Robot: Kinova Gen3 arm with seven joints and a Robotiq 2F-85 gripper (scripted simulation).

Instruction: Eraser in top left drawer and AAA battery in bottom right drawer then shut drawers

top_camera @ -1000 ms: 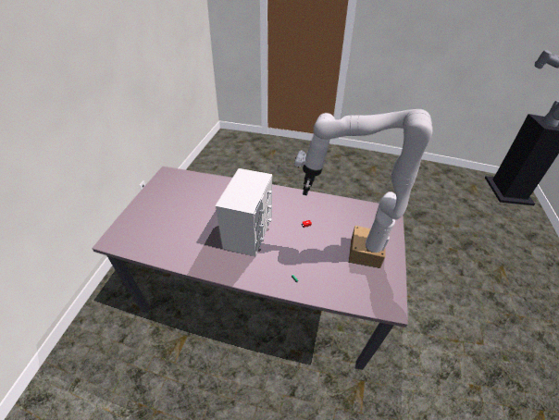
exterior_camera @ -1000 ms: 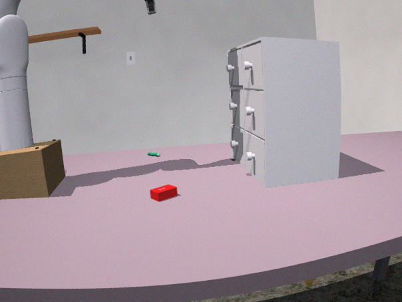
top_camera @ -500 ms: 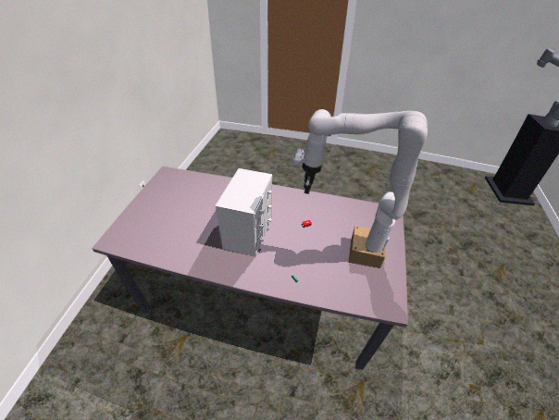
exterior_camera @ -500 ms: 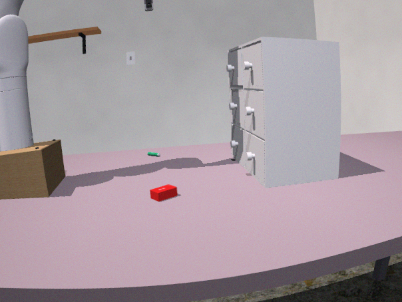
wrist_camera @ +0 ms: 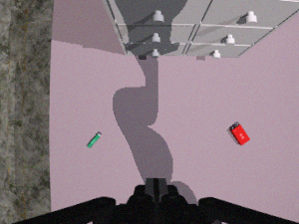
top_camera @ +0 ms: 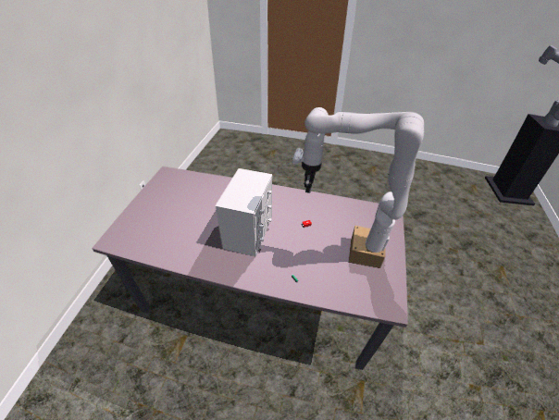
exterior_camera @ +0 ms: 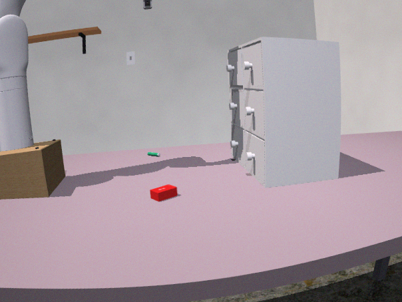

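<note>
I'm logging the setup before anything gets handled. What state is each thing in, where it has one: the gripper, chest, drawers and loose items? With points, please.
Gripper point(top_camera: 308, 189) point(exterior_camera: 147, 6) point(wrist_camera: 155, 191): shut, empty, above the table.
White chest point(top_camera: 236, 227) point(exterior_camera: 303, 113) point(wrist_camera: 198, 21): upright.
Six drawers point(top_camera: 265, 208) point(exterior_camera: 256, 96) point(wrist_camera: 211, 34): all pushed in or nearly so.
AAA battery point(top_camera: 294, 278) point(exterior_camera: 153, 154) point(wrist_camera: 94, 139): lying on its side.
Red block point(top_camera: 306, 224) point(exterior_camera: 164, 193) point(wrist_camera: 240, 134): lying flat.

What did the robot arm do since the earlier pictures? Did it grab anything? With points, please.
The arm point(top_camera: 366, 122) point(exterior_camera: 13, 110) moved only a little: its fingers point(top_camera: 308, 189) point(exterior_camera: 147, 4) rose slightly and drew back a bit from the chest point(top_camera: 237, 227) point(exterior_camera: 301, 110) point(wrist_camera: 211, 26). They're shut on nothing. The chest, red block point(top_camera: 306, 224) point(exterior_camera: 164, 193) point(wrist_camera: 240, 134) and green battery point(top_camera: 294, 278) point(exterior_camera: 153, 154) point(wrist_camera: 94, 139) stayed put.
</note>
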